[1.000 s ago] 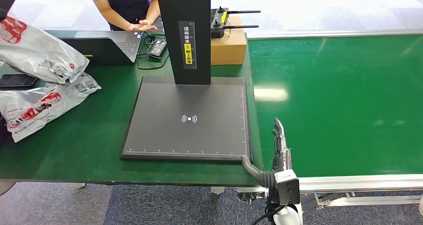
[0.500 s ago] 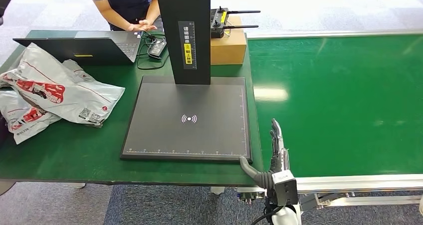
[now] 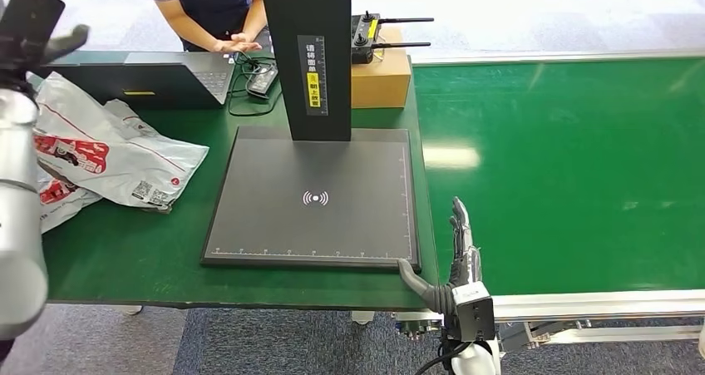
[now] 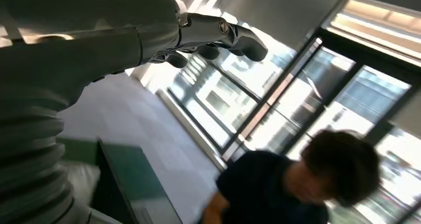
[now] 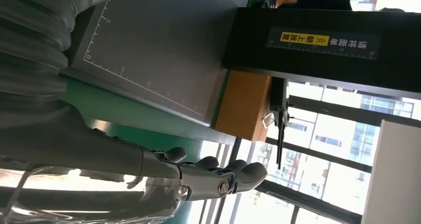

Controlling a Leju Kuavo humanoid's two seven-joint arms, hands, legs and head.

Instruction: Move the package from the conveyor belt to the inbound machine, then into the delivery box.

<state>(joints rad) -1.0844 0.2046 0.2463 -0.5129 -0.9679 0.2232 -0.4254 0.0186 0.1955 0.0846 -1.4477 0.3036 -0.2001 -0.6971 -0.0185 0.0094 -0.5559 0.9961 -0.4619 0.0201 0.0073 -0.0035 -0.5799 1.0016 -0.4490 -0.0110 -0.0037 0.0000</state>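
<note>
- green table [image 3: 133, 250] on the left, green conveyor belt [image 3: 574, 167] on the right, bright windows behind; person [image 3: 208, 1] standing at the far side by a laptop [image 3: 150, 80].
- inbound machine [image 3: 316, 196]: flat dark scan pad with a black post [image 3: 316, 51] rising from its far edge, nothing lying on the pad.
- cardboard box [image 3: 381, 76] with a black antenna remote [image 3: 366, 34] on top, far of the pad.
- package [image 3: 125, 155]: grey mailer bag with red print, lying at the left end of the table on top of a second mailer [image 3: 58, 200], well apart from the pad.
- delivery box: cannot tell where.
- left hand [image 3: 33, 26] raised at the far left, above the bags; fingers [image 4: 233, 33] open and fairly straight, holding nothing, apart from the package.
- right hand [image 3: 457, 254] low at the near edge of the belt, just beside the pad's near right corner; fingers [image 5: 233, 174] fairly straight, thumb out, holding nothing.
- judged step: package set down on the left, nothing on the belt to collect.
- next move probably calls for waiting on a fresh package, then reaching over the belt with the right hand, fingers wide.
</note>
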